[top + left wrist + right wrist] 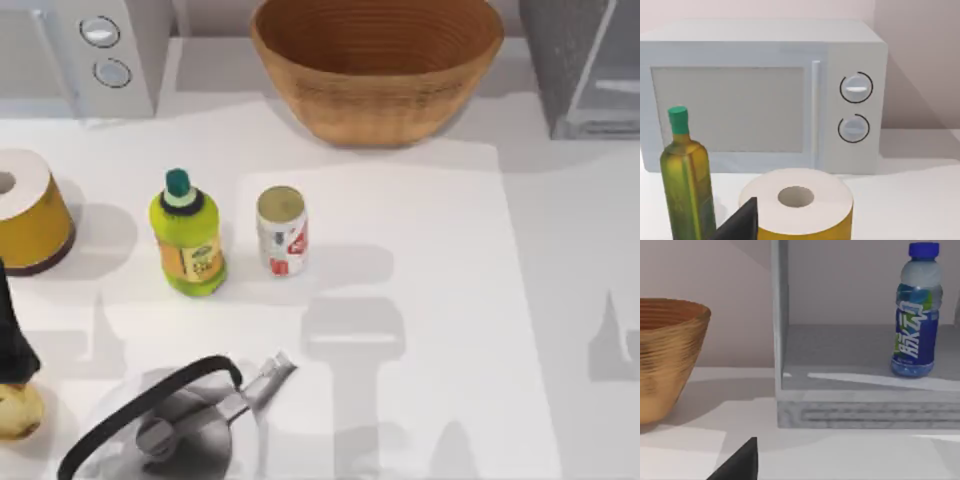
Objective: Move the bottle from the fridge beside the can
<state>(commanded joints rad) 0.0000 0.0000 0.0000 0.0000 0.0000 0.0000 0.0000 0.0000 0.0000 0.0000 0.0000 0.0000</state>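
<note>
The bottle (pixel 915 315), clear with a blue cap and a blue-green label, stands upright on the floor of the grey speckled fridge (pixel 840 407), whose front is open toward the right wrist camera. From above, the fridge (pixel 575 60) sits at the table's back right corner. The silver can (pixel 282 230) with its red and white label stands upright left of the table's middle, far from the fridge. A dark edge of my right gripper (pixel 740 462) shows low in the right wrist view, well short of the fridge. A dark edge of my left gripper (pixel 740 222) faces the microwave.
A yellow-green bottle (pixel 186 235) stands just left of the can. A wicker basket (pixel 375 65) sits at the back, a white microwave (pixel 85 50) back left, a yellow roll (pixel 25 210) at the left, a kettle (pixel 170 415) front left. An oil bottle (pixel 685 175) stands near the roll.
</note>
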